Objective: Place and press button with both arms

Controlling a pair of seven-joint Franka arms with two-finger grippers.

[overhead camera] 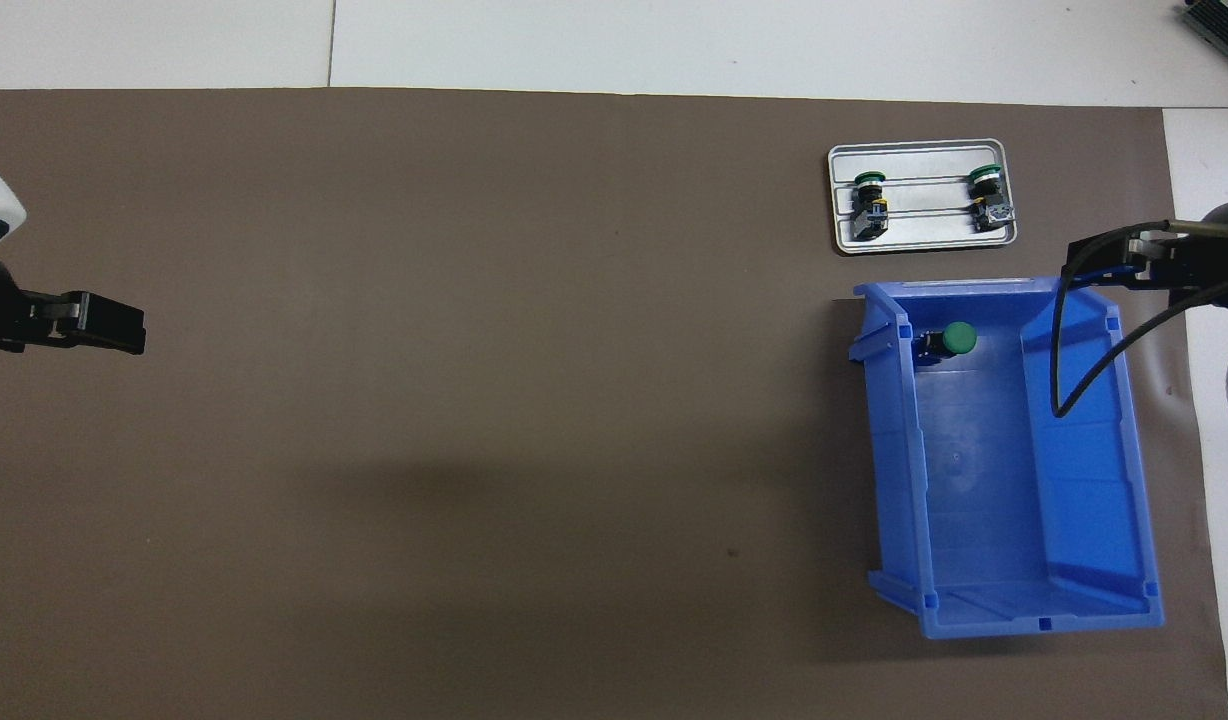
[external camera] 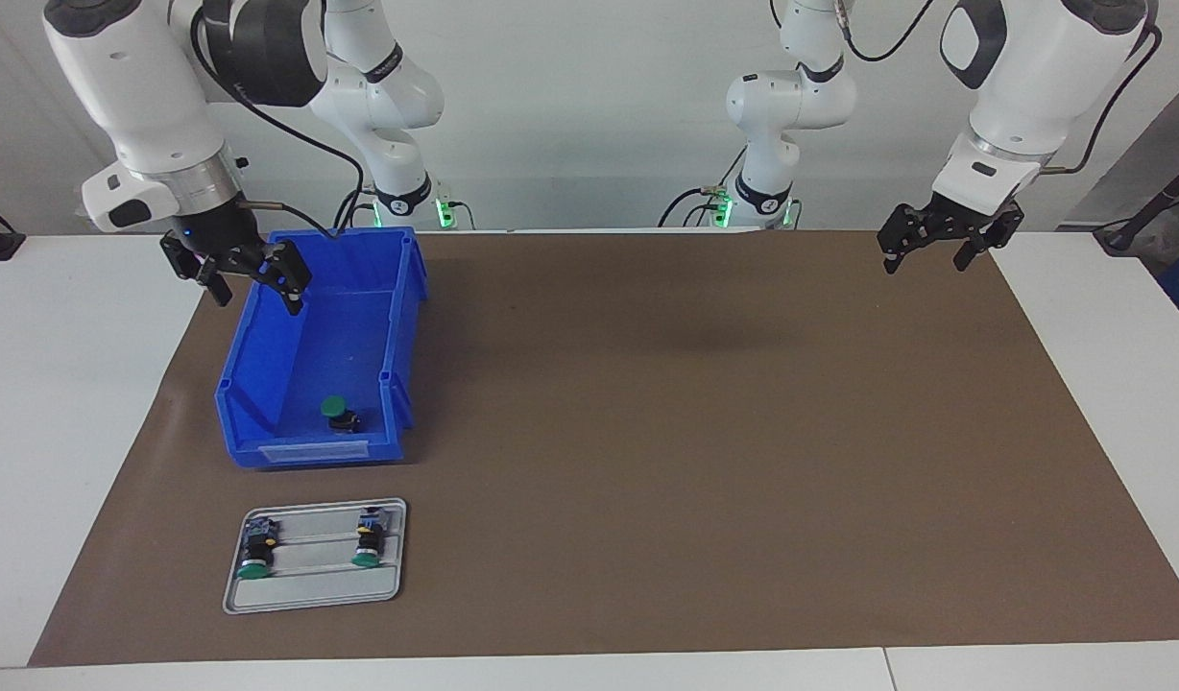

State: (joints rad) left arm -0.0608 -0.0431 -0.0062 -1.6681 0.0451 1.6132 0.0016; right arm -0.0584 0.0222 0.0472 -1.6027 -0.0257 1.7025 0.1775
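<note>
Brown mat [external camera: 647, 432] over white table. R gripper [external camera: 253, 288] fingers spread wide, nothing held, up over blue bin [external camera: 402, 317] edge nearest robots. L gripper [external camera: 926, 254] wide open, empty, waiting over mat at own end. Bin: one button [external camera: 338, 414], tilted, green cap up. Tray [external camera: 316, 590]: two buttons lying flat, caps away from robots.

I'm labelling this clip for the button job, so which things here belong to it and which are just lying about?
Part of the job:
- button in the bin
- two buttons on the tray
- tray
- blue bin
- right hand, open, over the bin's edge nearest the robots
- left hand, open, waiting over the mat's corner

Just there:
- brown mat
- white table
</note>
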